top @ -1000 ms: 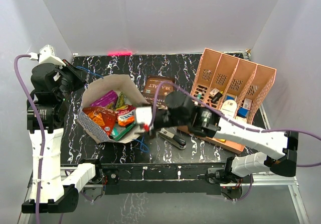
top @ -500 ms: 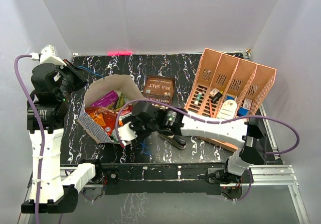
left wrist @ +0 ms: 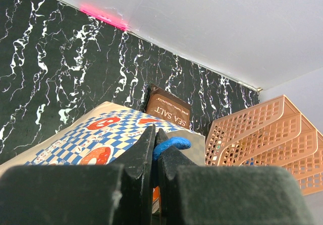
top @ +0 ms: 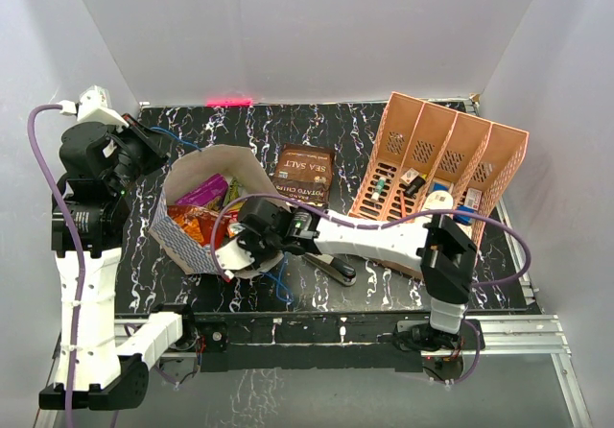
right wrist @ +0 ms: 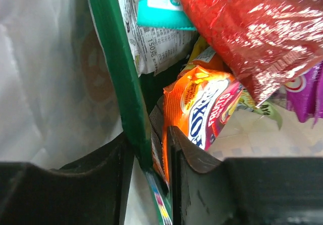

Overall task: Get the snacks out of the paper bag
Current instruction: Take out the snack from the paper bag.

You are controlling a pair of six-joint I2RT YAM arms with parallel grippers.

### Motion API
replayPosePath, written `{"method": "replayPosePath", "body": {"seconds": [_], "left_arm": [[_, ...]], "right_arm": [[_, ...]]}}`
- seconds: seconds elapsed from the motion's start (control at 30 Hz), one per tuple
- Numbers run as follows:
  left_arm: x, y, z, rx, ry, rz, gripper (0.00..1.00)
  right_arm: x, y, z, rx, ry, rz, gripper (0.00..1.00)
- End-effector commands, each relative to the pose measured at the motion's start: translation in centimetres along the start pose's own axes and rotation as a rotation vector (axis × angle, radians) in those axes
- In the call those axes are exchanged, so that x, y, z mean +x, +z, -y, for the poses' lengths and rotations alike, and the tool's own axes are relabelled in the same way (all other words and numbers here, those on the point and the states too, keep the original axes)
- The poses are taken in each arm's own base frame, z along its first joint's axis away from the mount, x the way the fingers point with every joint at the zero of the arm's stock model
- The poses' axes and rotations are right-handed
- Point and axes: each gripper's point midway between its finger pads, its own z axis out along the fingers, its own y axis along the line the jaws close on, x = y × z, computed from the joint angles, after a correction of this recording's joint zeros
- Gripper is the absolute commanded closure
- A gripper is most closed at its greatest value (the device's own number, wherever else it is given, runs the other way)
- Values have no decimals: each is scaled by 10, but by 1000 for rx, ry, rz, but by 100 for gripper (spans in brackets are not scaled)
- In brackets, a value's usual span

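This is a robotics laboratory, a closed test cell. Plain white panel walls (top: 288,25) stand around a black marbled table (top: 403,126). Two robot arms (top: 84,284) are bolted at its near edge, by an aluminium rail frame (top: 537,327), and purple cables (top: 56,193) run from them.

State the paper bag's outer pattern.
Blue-and-white checks with red prints on the paper bag; left wrist view.
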Motion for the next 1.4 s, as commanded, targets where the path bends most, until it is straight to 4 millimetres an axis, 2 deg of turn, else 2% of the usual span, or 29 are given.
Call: {"method": "replayPosePath", "body": {"seconds": [0.0,0.13,0.27,0.37,0.4,0.53,0.73,0.93,1.07,1.17,1.23,1.37], "left_arm": [[-22,-15,17,61,19,89,100],[-22,-14,17,59,24,87,100],[-21,-12,14,47,26,87,100],[-23,-11,10,26,37,95,100],[-24,-11,9,19,42,99,100],[-29,-12,7,2,59,113,100],[-31,-11,4,-18,76,116,100],[-34,-10,5,-15,82,122,100],[-34,-9,5,-18,84,121,100],[-34,-8,3,-25,83,124,100],[-35,-7,2,-31,81,131,100],[-36,-5,0,-42,82,138,100]], "right_arm": [[-11,2,31,70,-43,44,68],[-9,2,33,76,-31,34,82],[-21,-18,54,142,3,75,92],[-38,-37,70,201,18,147,93],[-46,-52,79,239,22,180,93],[-62,-83,100,341,56,248,93],[-76,-119,129,450,124,291,93],[-88,-150,142,517,127,351,93],[-87,-167,160,598,194,362,93],[-95,-187,171,633,242,406,93],[-106,-206,179,658,280,464,93],[-124,-262,195,741,340,582,93]]}}
